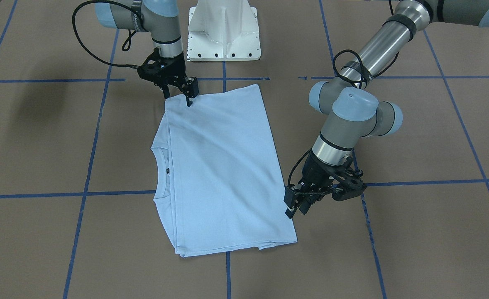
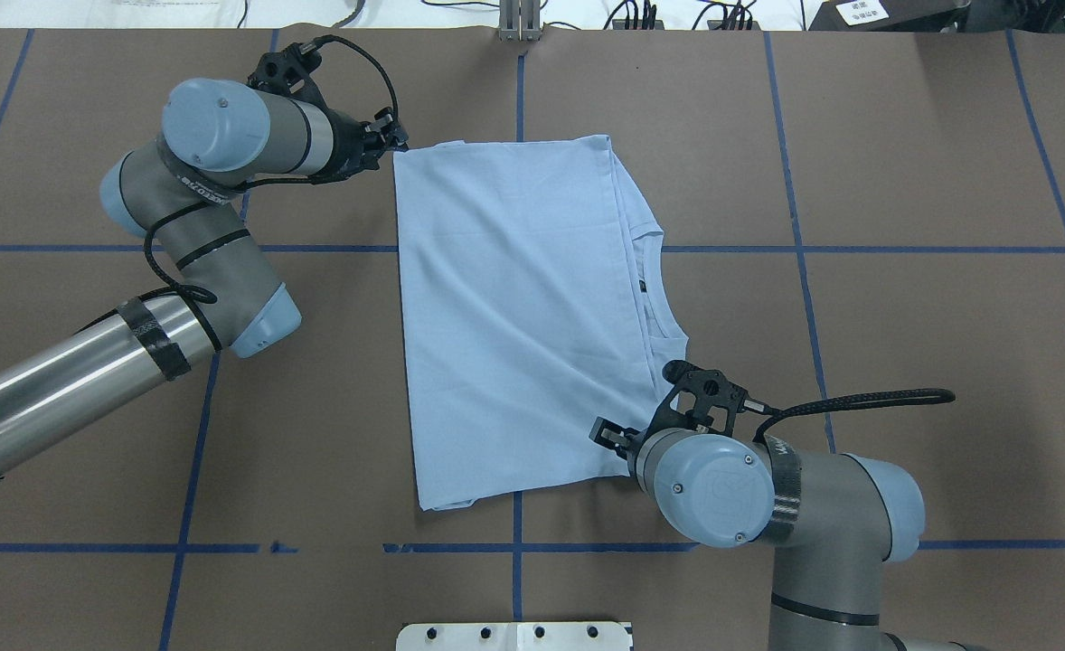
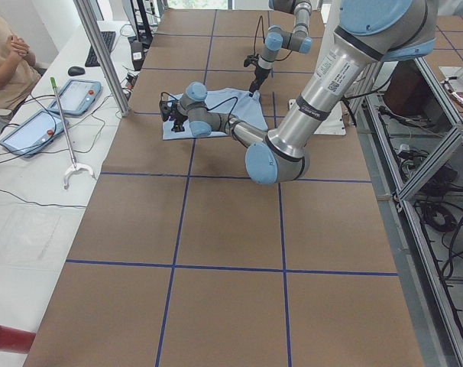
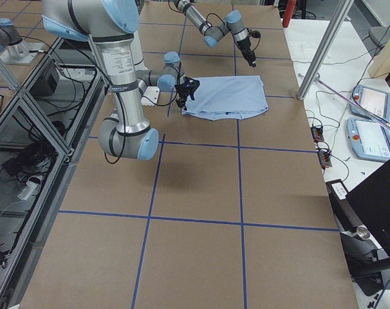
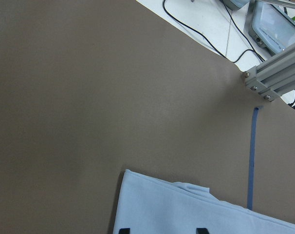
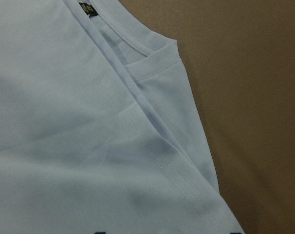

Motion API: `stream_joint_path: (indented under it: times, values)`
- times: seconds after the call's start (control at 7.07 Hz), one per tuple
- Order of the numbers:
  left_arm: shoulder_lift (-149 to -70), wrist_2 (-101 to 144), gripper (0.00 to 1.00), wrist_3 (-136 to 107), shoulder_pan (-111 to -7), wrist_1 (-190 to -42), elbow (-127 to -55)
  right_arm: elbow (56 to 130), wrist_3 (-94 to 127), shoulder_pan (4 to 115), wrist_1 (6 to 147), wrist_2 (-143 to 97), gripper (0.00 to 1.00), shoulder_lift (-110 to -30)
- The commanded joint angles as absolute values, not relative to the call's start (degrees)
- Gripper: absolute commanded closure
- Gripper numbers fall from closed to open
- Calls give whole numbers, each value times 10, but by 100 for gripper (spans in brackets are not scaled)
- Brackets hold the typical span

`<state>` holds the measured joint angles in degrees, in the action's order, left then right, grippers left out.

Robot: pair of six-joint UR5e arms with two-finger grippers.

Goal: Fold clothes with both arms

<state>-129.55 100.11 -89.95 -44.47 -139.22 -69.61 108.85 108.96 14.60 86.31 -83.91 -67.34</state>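
Brown table, taped into a grid with blue lines, fills my overhead feed as the one work surface. Two arms reach over it: the left arm from 9 o'clock, the right arm from 5 o'clock. Between them lies one light blue T-shirt, folded into a rough rectangle. It lies flat near the table's middle with the collar toward 3 o'clock. I count two grippers, one per arm. On the overhead feed the left gripper sits at the shirt's 11 o'clock corner, its fingers partly open over the cloth. The right gripper is at the 5 o'clock corner, fingers apart too, one tip touching the fabric. One small dark label shows inside the collar.
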Motion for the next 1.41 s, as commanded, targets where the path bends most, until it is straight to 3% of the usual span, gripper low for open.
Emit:
stream_joint_path:
  times: [0.0, 1.13, 1.27]
  values:
    - [-1296, 1001, 45, -900, -445, -1392, -696, 1079, 1092, 155, 863, -839, 12, -671]
    - [-1296, 1001, 45, -900, -443, -1392, -697, 1064, 1107, 147, 864, -843, 12, -673]
    - [-1296, 1001, 45, -900, -443, -1392, -697, 1063, 1108, 147, 864, -843, 22, -672]
